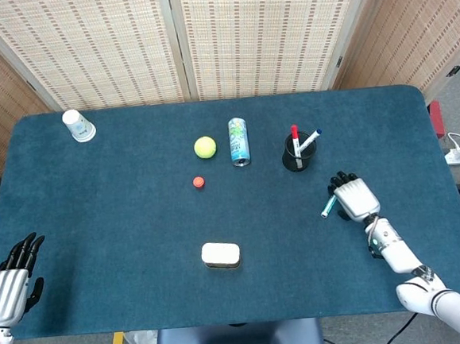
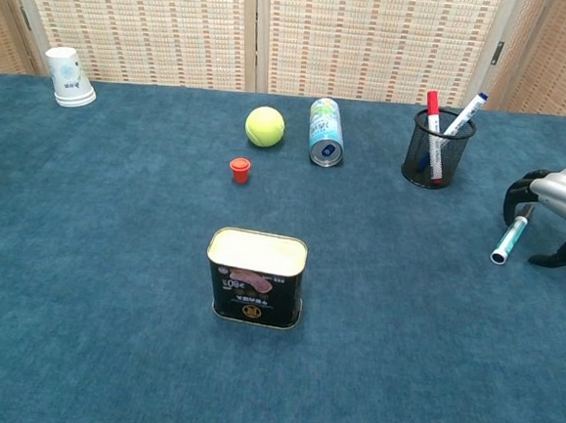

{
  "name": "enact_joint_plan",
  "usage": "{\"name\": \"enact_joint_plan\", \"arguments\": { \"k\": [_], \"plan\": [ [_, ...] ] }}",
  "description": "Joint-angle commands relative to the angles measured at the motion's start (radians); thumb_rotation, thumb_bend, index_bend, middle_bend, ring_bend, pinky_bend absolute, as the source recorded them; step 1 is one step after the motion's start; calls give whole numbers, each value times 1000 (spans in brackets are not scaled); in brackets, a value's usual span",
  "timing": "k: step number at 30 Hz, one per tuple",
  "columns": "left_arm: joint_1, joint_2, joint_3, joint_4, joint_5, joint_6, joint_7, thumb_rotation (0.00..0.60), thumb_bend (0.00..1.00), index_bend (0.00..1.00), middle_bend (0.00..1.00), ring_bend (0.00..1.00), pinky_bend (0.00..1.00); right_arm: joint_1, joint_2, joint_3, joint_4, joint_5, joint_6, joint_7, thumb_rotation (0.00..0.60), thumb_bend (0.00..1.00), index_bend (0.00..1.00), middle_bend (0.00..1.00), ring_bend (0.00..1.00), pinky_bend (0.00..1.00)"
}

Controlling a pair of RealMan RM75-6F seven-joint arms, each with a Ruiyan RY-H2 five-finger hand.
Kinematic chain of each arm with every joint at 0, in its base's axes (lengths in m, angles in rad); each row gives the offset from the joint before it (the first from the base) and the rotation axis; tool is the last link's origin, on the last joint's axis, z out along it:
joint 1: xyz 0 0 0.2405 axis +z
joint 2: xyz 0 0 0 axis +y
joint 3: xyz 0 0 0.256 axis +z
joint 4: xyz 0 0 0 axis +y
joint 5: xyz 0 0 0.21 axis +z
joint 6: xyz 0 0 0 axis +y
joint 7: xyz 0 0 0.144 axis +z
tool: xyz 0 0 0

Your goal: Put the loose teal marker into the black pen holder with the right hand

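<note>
Right hand [image 2: 565, 199] arched over the teal marker [image 2: 509, 237]

The marker lies flat on the bench [image 1: 123, 228], near the black pen holder [image 2: 437, 148]. The fingers [image 2: 518, 191] curl over it, apparently not clamped; next they must close and lift.

Teal marker [image 2: 509, 240] lies flat on the blue cloth near the right side, white end cap toward the camera in the chest view, its far end hidden under dark fingers arched over it; whether they touch it cannot be told. Black pen holder [image 2: 438, 150], a mesh cup, stands upright behind and left of it, well apart, holding a red-capped and a blue-capped pen.
</note>
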Motion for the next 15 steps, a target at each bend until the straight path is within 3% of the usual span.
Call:
{"name": "enact_joint_plan", "arguments": {
  "k": [1,15],
  "plan": [
    [-1,0,0,0,-1,-1,1,600,448,22,0,66,350,8,-22,-5,25,5,-10,12,600,137,418,250,148,286],
    [-1,2,1,-1,2,1,-2,600,448,22,0,66,349,5,-66,-14,92,8,25,12,600,179,609,408,336,411]
  ]
}}
